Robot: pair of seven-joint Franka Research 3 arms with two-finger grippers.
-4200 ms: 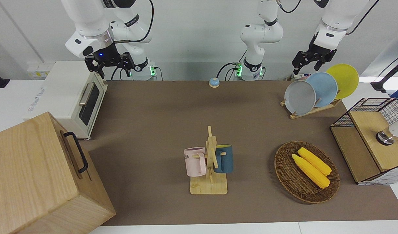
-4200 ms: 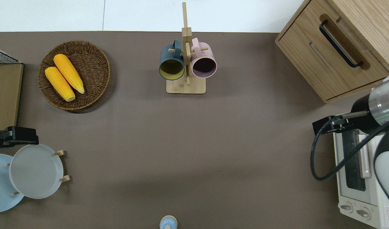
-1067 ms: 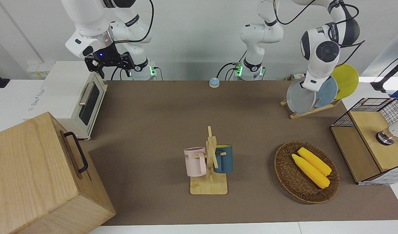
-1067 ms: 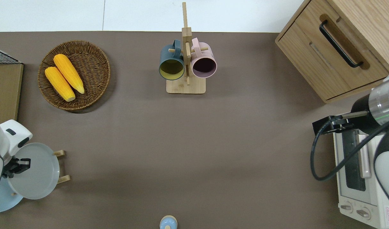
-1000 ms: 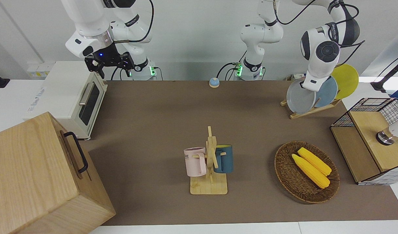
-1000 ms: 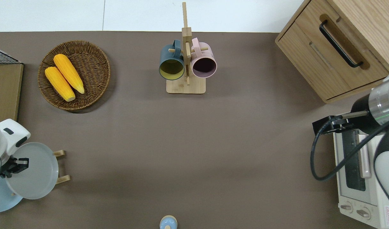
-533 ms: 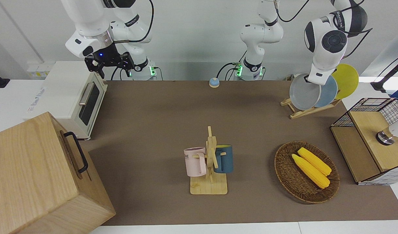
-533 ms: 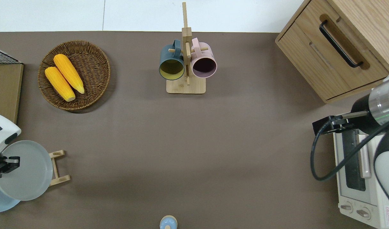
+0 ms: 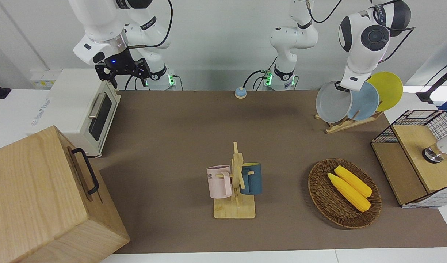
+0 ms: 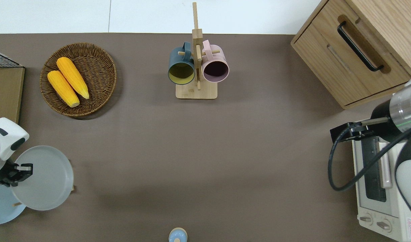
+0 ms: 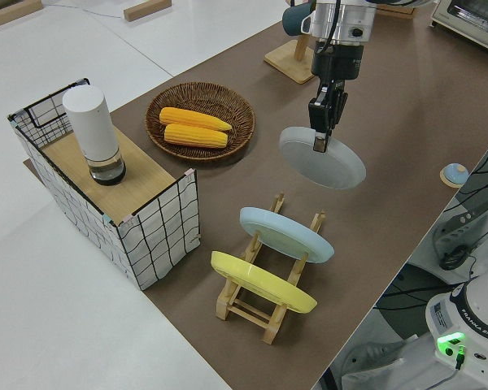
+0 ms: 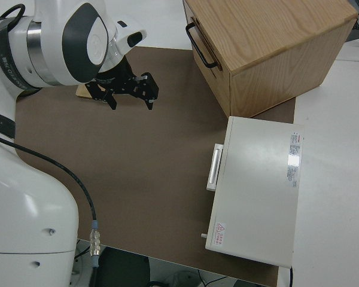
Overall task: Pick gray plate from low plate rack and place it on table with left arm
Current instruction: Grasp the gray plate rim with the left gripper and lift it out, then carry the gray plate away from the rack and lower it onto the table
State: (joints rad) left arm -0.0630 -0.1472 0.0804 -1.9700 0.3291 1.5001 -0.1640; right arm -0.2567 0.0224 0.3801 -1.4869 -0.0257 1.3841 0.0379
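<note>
The gray plate hangs tilted in the air, clear of the pegs of the low plate rack. My left gripper is shut on its rim. From overhead the plate covers the rack's end toward the table's middle, with the gripper at its edge. The left side view shows the plate under the gripper, apart from the rack. The brown table lies below. My right gripper is parked and open.
A light-blue plate and a yellow plate stay in the rack. A wicker basket with corn, a wire crate, a mug stand, a bell, a toaster oven and a wooden cabinet stand around.
My left gripper came down onto the gray plate's rim, closed on it and lifted it out of the rack. In the last half second it carried the plate toward the table's middle.
</note>
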